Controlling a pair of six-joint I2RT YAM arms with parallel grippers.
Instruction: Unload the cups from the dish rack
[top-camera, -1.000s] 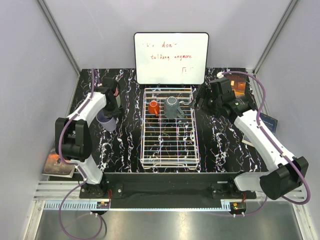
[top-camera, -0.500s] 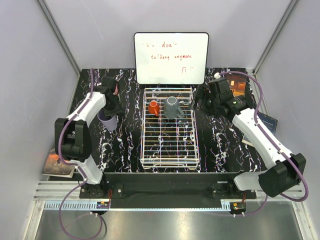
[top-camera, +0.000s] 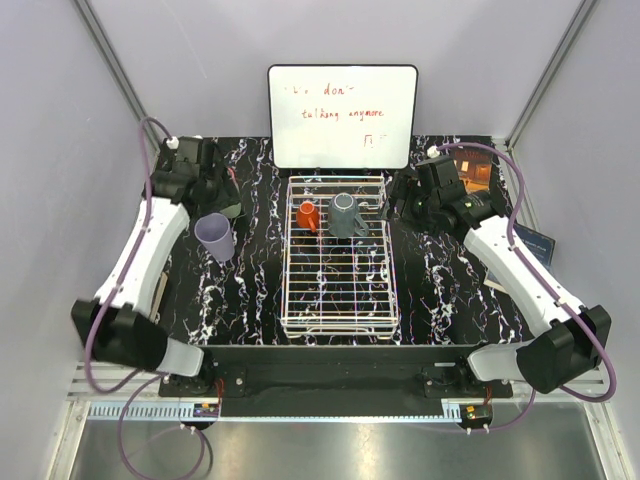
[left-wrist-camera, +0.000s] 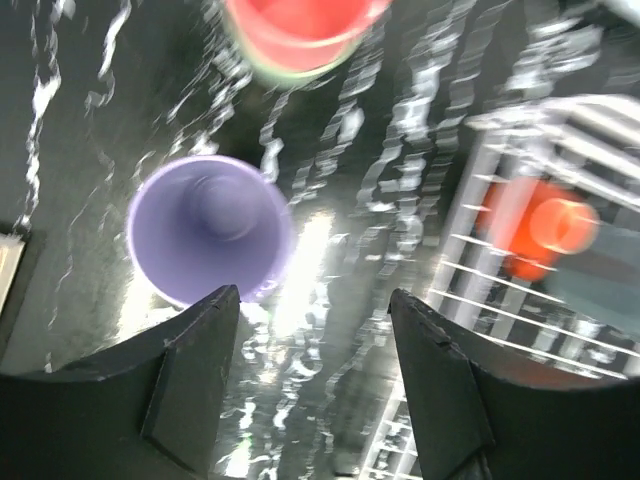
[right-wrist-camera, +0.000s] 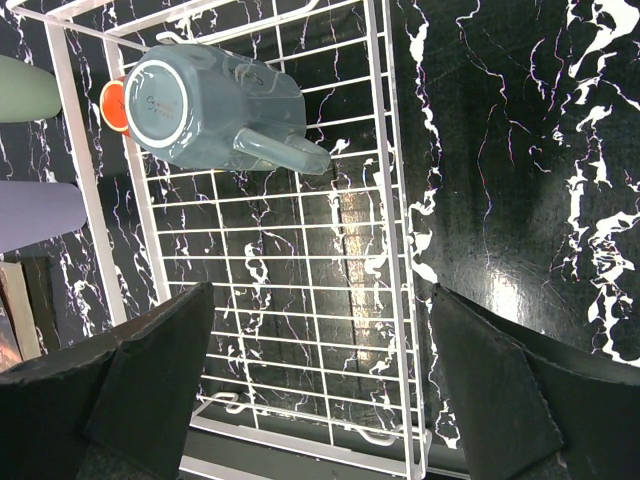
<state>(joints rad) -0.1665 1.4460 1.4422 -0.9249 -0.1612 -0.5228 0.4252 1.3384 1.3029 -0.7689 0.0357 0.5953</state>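
In rack (top-camera: 340, 290), far end: orange cup (top-camera: 308, 215), grey mug (top-camera: 346, 216). Left of rack: lavender cup (top-camera: 215, 237), upright. Fingers spread, empty: left gripper (left-wrist-camera: 315, 300), right gripper (right-wrist-camera: 320, 300).

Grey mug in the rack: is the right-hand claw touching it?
Apart. The right wrist view shows the right gripper open at the bottom edge and the grey mug far off at the top, with bare dish rack wires between them.
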